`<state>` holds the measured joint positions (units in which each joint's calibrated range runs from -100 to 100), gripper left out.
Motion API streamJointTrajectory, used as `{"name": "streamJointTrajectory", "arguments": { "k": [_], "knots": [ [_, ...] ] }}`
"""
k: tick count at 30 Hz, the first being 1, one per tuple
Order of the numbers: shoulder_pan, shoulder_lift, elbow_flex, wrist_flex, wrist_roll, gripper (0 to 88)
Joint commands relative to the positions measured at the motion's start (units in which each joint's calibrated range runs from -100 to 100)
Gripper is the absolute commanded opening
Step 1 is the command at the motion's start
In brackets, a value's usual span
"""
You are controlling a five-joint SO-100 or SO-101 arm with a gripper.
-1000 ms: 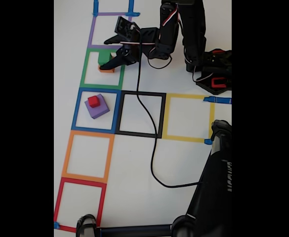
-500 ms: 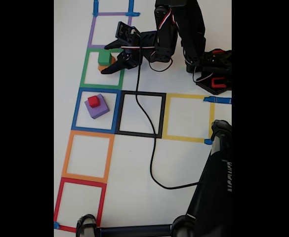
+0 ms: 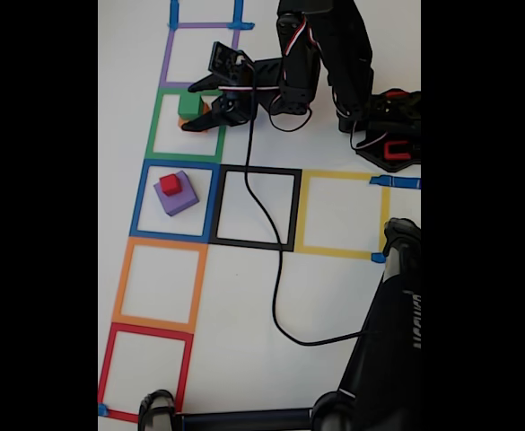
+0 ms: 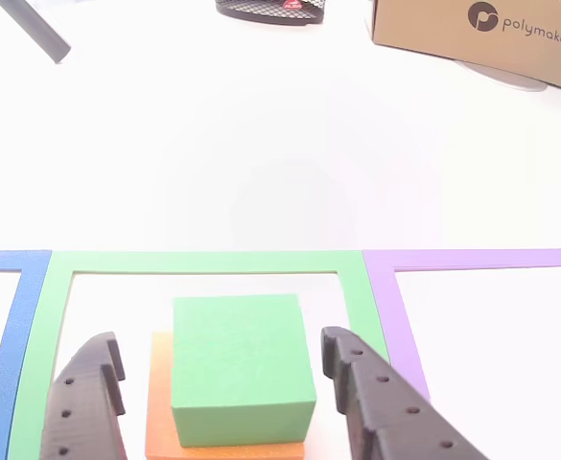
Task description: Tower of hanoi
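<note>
Two open jaws of the gripper (image 4: 222,383) are now standing around the green block (image 4: 242,364), having lowered, so grasping seems next.

Bright, even light; white counter (image 4: 280,144) blown out past the green block (image 4: 242,369). Fixed view soft, pillarboxed by black bars. Shadows faint. Fingers (image 4: 376,402) sharp.

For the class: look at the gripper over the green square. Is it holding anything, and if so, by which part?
Nothing is held. The gripper is open, its fingers standing apart on either side of the green block, which sits on the orange block.
</note>
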<state>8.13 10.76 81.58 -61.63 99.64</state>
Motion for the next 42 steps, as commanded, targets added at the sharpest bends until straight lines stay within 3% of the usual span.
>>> {"name": "streamJointTrajectory", "arguments": {
  "k": [1,25,33,42],
  "knots": [
    [-0.5,-0.1,-0.7,-1.0,0.4,19.6],
    [-0.3,0.8,-0.1,0.1,0.4,6.7],
    [-1.0,-0.6,0.2,0.3,0.4,6.5],
    [-3.1,-16.8,0.4,14.3,0.4,6.6]
  ]
}}
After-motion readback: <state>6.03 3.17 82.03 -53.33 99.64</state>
